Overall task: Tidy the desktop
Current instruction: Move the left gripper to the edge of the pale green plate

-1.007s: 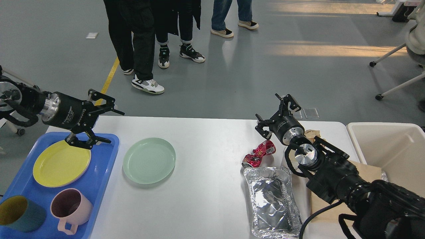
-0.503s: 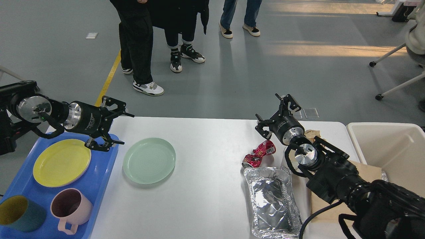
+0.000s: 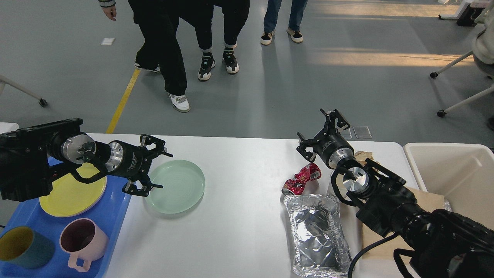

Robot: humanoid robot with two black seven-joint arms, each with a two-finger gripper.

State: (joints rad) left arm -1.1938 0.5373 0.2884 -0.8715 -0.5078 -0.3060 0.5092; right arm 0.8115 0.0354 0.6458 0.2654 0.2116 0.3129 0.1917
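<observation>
**Left gripper lining up on the green plate**

Big white rectangular table (image 3: 239, 231) with rounded corners, filling most of the head view and still pretty cluttered. Left gripper (image 3: 157, 170) over the far-left rim of the round pale green plastic plate (image 3: 174, 186), fingers (image 3: 143, 190) spread wide, one above the rim and one at the plate's left edge, nothing held. Can't tell if the lower finger is actually touching the plate or not.

Right gripper (image 3: 323, 131) up near the far edge of the table, fingers apart, empty too, hovering above the crushed red foil wrapper (image 3: 301, 178). Just in front of that, a crinkled rectangular aluminium foil tray (image 3: 314, 233); some brown paper (image 3: 424, 200) under the right arm.

Blue plastic tray (image 3: 115, 216) on the left, carrying a round yellow plate (image 3: 69, 193), a pink mug (image 3: 83, 239) and a teal cup with a yellow inside (image 3: 23, 247). Cream rectangular bin (image 3: 455, 170) off the right end.

Guessing here: green plate probably headed for the blue tray, rubbish for the bin. Plate looks light and stiff but smooth, so likely slippery. Best pinched across the raised rim, one finger under and one over, since a flat plate on a flat table gives nothing else to grab. Might skate along the table if nudged sideways first. Foil stuff looks feather-light and squashy, grab pretty much anywhere.
</observation>
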